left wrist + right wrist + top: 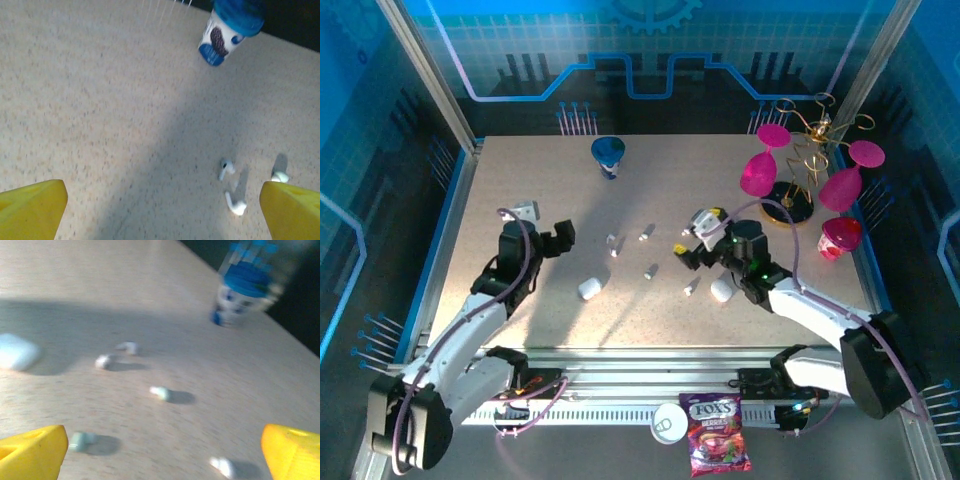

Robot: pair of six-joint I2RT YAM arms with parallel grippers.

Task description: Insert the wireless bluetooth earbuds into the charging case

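Table (pixel 520 180): one beige speckled top. Its near edge is hidden under the arm bases and the rail.
Arms: two. The left arm (pixel 470 320) and the right arm (pixel 810 310) both reach in over the table.
Glass stand (pixel 805 150): one gold wire frame at the far right, hung with pink glasses (pixel 757 172). Bowls and bases overlap, so the count is uncertain. One more pink cup (pixel 840 237) stands by the right edge.
Candy bag (pixel 718 440): one, on the front rail. A white round thing (pixel 670 423) lies just beside it; what it is cannot be told.
Blue cup (pixel 608 155): one, far middle. It is cut off at the top edge of the left wrist view and blurred in the right wrist view.
Left gripper (pixel 160 210): jaws spread wide, with the yellow fingertips (pixel 32 207) at opposite corners and nothing between them.
Right gripper (pixel 162 452): jaws spread wide, holding nothing. The whole view is motion-blurred.
Charging cases (pixel 590 288): two white pebbles on the near half of the table, one near each arm. Whether the lids are open or closed cannot be told.
Earbuds (pixel 651 270): all loose on the bare table between the grippers, none in a case. Six are plain from above. The right wrist view shows five smeared white specks. The left wrist view shows three, one half hidden by the right fingertip.
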